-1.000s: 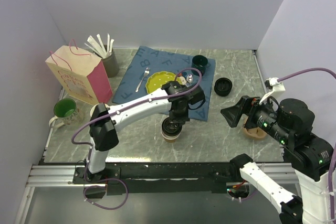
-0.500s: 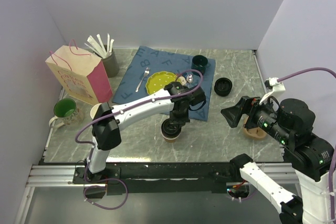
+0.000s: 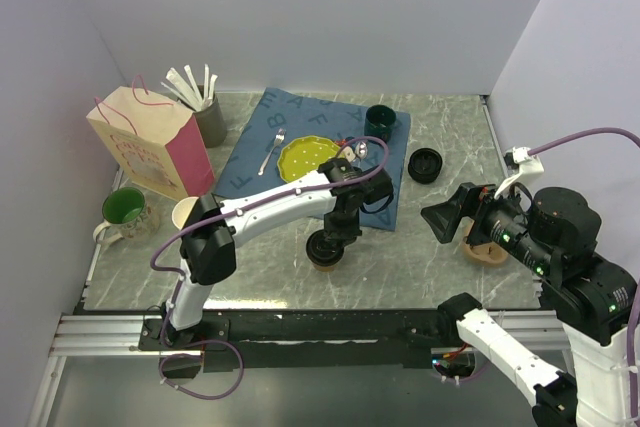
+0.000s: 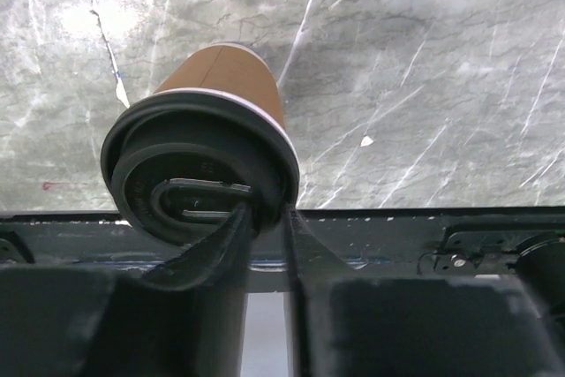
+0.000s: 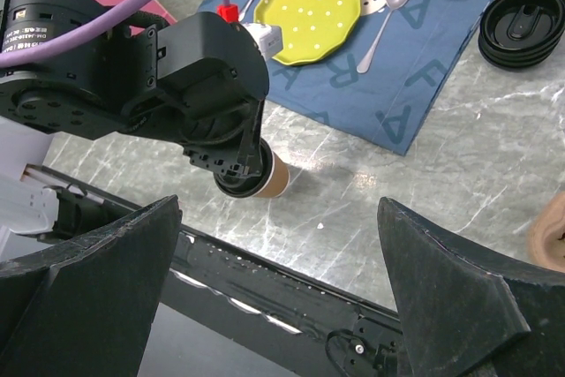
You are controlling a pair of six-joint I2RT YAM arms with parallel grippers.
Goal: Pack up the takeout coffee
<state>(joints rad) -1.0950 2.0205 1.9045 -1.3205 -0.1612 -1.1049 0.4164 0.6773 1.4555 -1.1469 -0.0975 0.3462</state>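
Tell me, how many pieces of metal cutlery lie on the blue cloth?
2: a fork left of the yellow plate, a spoon right of it. The left arm covers part of the blue cloth, so more may be hidden.

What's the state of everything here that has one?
takeout coffee: upright on the table, lidded
left pincer: fingers narrowly apart astride the coffee's rim; grip unclear
right pincer: wide open, empty
paper bag: standing upright
dark mug: upright on the blue cloth
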